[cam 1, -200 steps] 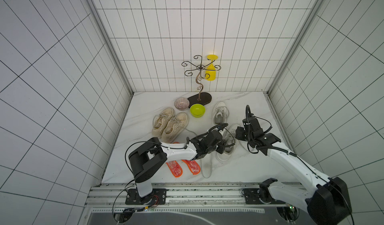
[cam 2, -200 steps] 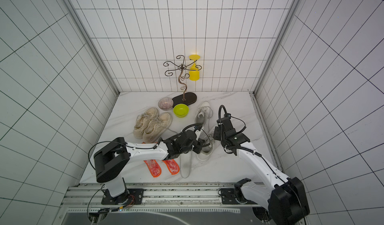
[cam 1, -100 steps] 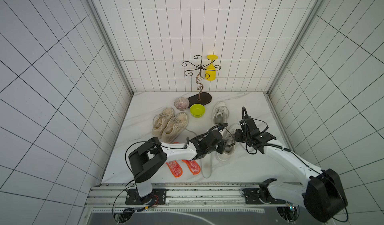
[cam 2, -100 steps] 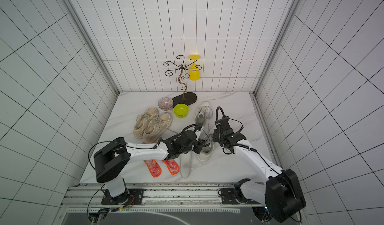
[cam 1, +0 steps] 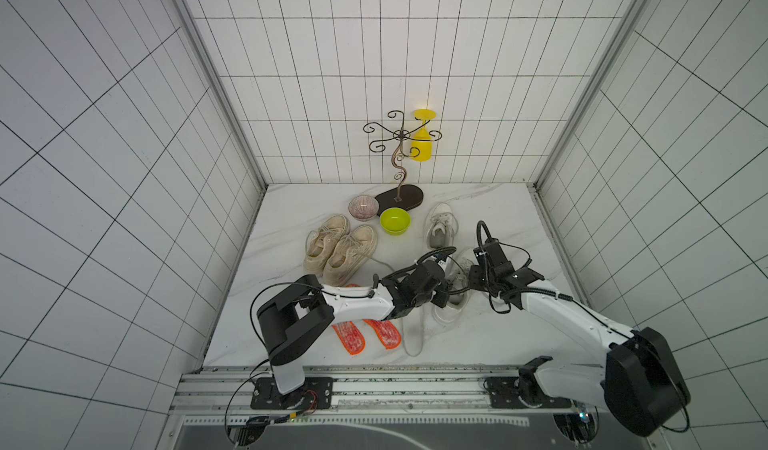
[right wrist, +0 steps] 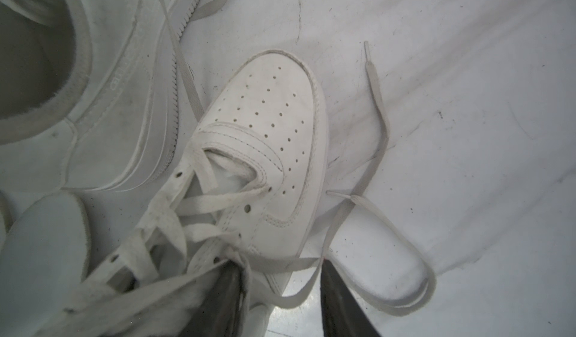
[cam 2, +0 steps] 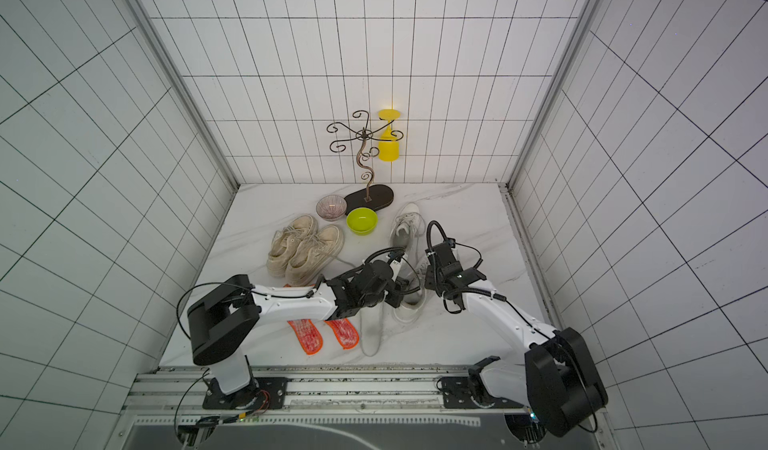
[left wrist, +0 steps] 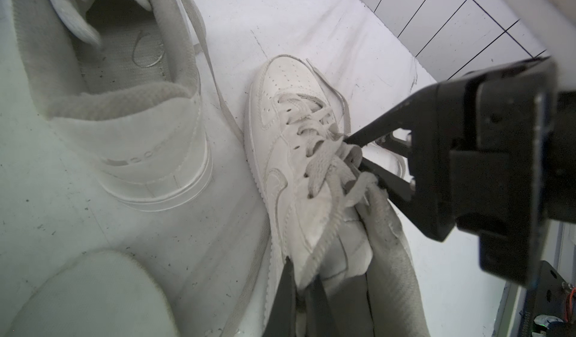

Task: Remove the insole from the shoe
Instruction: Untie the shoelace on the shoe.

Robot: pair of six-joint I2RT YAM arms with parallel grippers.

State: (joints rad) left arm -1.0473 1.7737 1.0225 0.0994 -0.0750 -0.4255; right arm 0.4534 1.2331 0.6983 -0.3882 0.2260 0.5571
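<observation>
A white sneaker (cam 1: pixel 449 317) (left wrist: pixel 290 151) (right wrist: pixel 271 126) lies near the table's middle, laces loose. My left gripper (cam 1: pixel 442 298) (left wrist: pixel 300 288) is shut on this shoe's side wall by the collar. My right gripper (cam 1: pixel 467 279) (right wrist: pixel 280 288) reaches in from the right with its jaws apart. One of its fingers (right wrist: pixel 227 288) is inside the shoe by the eyelet flap. The other finger (right wrist: pixel 333 295) stands outside the shoe over the table. In the left wrist view the right gripper (left wrist: pixel 353 151) straddles the eyelet flap. The insole inside this shoe is hidden.
A second white sneaker (cam 1: pixel 440 227) stands just beyond. A beige pair (cam 1: pixel 340 248) sits to the left. Two orange insoles (cam 1: pixel 365 335) and a long white insole (cam 1: pixel 413 331) lie near the front edge. Green bowl (cam 1: pixel 395 221), striped bowl (cam 1: pixel 363 207) and cup stand (cam 1: pixel 399 165) are at the back.
My right arm has swung left to the shoe and its jaws have narrowed. The left gripper keeps its hold and has not moved.
</observation>
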